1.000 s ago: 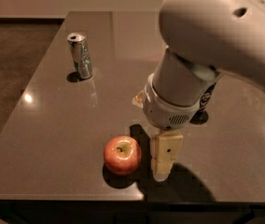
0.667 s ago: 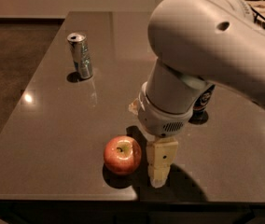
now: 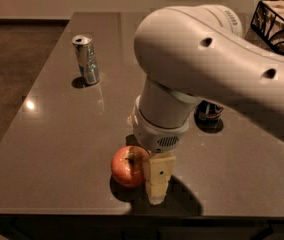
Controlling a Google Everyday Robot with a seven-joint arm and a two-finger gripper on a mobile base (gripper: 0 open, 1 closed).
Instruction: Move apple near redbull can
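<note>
The apple, red-orange with a dark stem dimple, sits on the dark table near its front edge. My gripper hangs straight down from the big white arm and stands at the apple's right side, overlapping its right edge, low over the table. The redbull can, slim and silver with bluish-green markings, stands upright at the back left of the table, well apart from the apple.
A dark can stands behind the arm, mostly hidden by it. A black wire basket sits at the back right. The table's front edge runs just below the apple; the floor lies to the left.
The arm has swung left and the gripper has closed the gap to the apple's right side. The apple and the redbull can have not moved.
</note>
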